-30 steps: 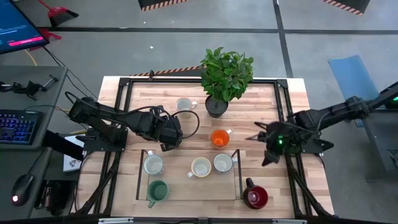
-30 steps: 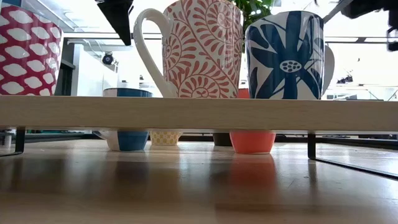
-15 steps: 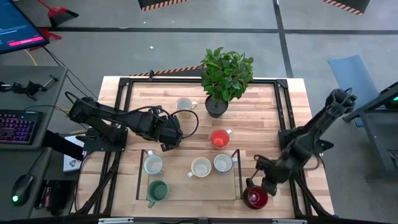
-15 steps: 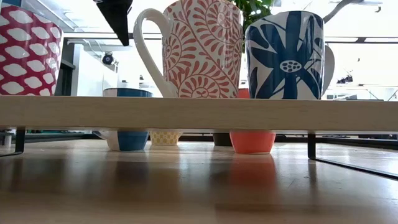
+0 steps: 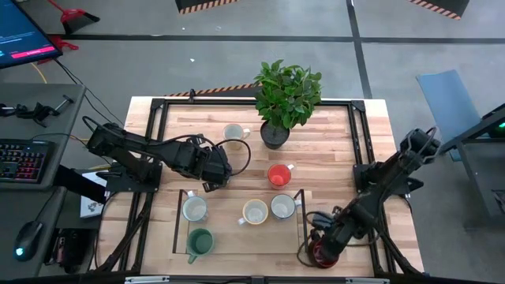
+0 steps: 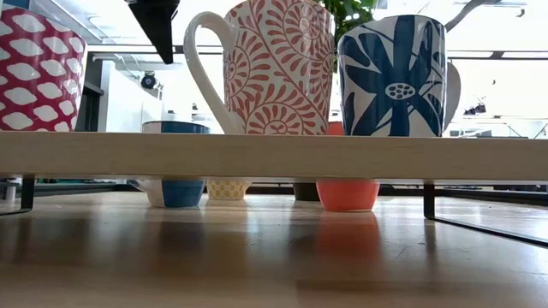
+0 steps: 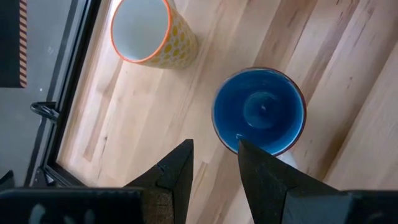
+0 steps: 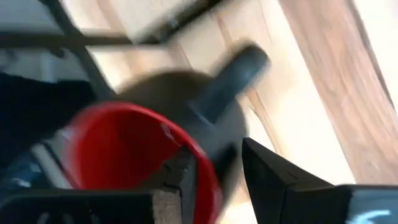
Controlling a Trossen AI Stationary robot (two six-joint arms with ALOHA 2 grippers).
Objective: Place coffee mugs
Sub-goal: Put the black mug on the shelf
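My left gripper [image 5: 216,175] hangs open over a blue mug [image 7: 258,112] that stands on the table; its fingers [image 7: 213,146] are well above the mug. My right gripper [image 5: 322,243] is open, low over the dark red mug [image 5: 325,254] near the table's near right corner. It has one finger over the red inside [image 8: 118,149] and one outside, beside the handle [image 8: 230,81]. Three white mugs [image 5: 255,212] and a teal mug [image 5: 200,241] stand on a raised shelf [image 5: 241,248]. An orange mug [image 5: 278,175] and a cream mug [image 5: 233,132] stand on the table. My left gripper does not touch the blue mug. My right gripper stands astride the dark red mug's rim [image 8: 205,162] next to the handle, from above; I cannot tell whether the fingers touch the wall. The mug stands on the table.
A potted plant [image 5: 286,99] stands at the far middle. A yellow-dotted mug [image 7: 146,31] stands close to the blue one. The low view shows patterned mugs [image 6: 274,64] on the shelf board [image 6: 274,154]. A black frame [image 5: 359,142] runs along the table's sides.
My right arm has swung from the table's right middle toward the near edge and gone down onto the dark red mug. The mugs have not moved.
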